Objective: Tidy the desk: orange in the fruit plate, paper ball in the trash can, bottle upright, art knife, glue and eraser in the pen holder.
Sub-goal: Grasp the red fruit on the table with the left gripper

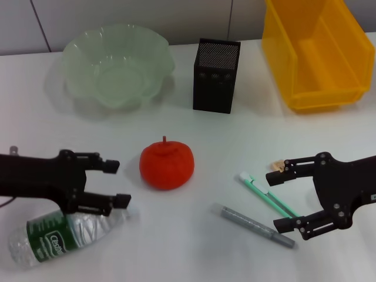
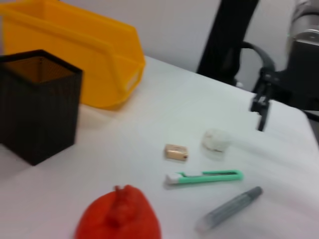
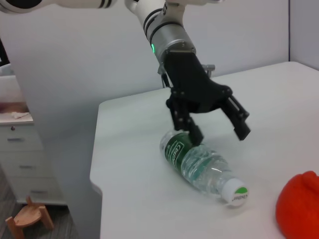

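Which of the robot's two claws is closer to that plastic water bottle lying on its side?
The left. The left gripper hangs open right over the lying bottle. The right gripper is open far across the table, beyond the orange, by the green art knife.

Head camera is looking down over the whole desk, while both low wrist cameras are facing inward, sharing the orange (image 1: 167,164).

Orange (image 1: 167,164) mid-desk, bottle (image 1: 59,234) lying sideways
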